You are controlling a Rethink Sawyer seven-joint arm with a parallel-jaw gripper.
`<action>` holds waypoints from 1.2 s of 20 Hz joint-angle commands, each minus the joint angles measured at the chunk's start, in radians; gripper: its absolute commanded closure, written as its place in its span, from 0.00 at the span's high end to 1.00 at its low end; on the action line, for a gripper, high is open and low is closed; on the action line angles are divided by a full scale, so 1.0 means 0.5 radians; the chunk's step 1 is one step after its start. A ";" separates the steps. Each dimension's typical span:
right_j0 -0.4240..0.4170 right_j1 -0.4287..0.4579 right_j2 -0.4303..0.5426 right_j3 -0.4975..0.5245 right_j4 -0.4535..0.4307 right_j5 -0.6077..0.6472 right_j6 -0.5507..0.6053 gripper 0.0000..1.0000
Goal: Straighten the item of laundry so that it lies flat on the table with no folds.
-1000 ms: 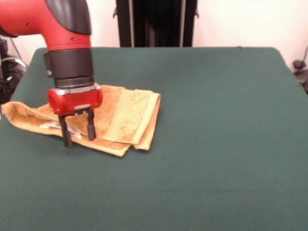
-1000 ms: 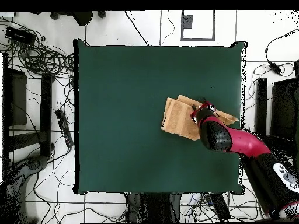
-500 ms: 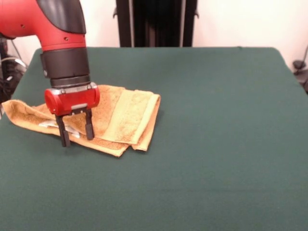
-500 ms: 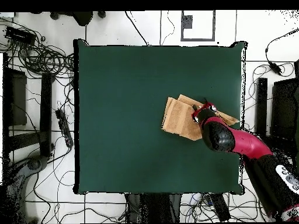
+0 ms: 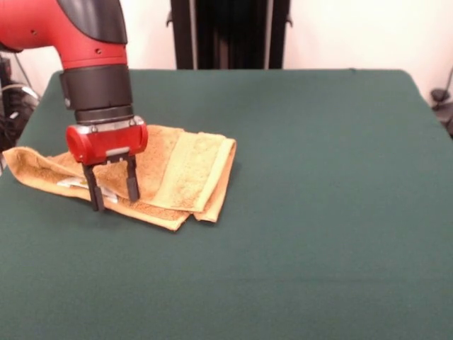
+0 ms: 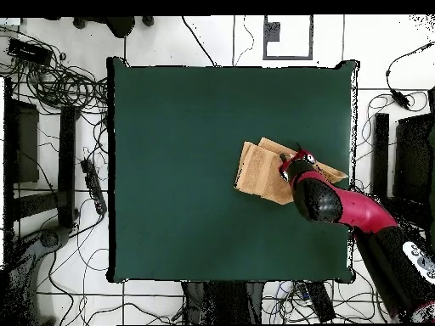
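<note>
Orange-tan terry cloth lies rumpled on the dark green table (image 5: 318, 212), where the towel (image 5: 177, 173) sits folded over itself near one side edge, a paler yellowish woven band (image 5: 190, 172) turned up on its top layer and a small white label (image 5: 76, 184) showing on the lower layer beside the fold. A thin tail of the towel trails away from the folded part toward the table's edge. The red and black arm (image 5: 85, 42) comes down over the towel, and its tool (image 5: 112, 191) is tilted with two dark fingers (image 5: 132, 180) set apart, the gap between them empty; their tips reach down to the cloth just beside the label, though whether they press on it cannot be told. Nothing is held in the tool. Seen from overhead, the towel (image 6: 259, 170) lies close to one side of the table (image 6: 170, 170), its far part hidden under the arm (image 6: 340, 208), which crosses the table's edge to reach it. Cables (image 6: 59, 81) lie tangled on the floor (image 6: 212, 38) well away from the towel, beyond the table's opposite side.
</note>
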 commanded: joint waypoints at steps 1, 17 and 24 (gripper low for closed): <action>0.091 0.025 0.168 0.206 0.012 0.309 0.196 1.00; -0.116 0.283 0.357 0.230 -0.042 0.395 0.011 1.00; -0.209 0.396 0.476 0.222 -0.107 0.358 -0.044 1.00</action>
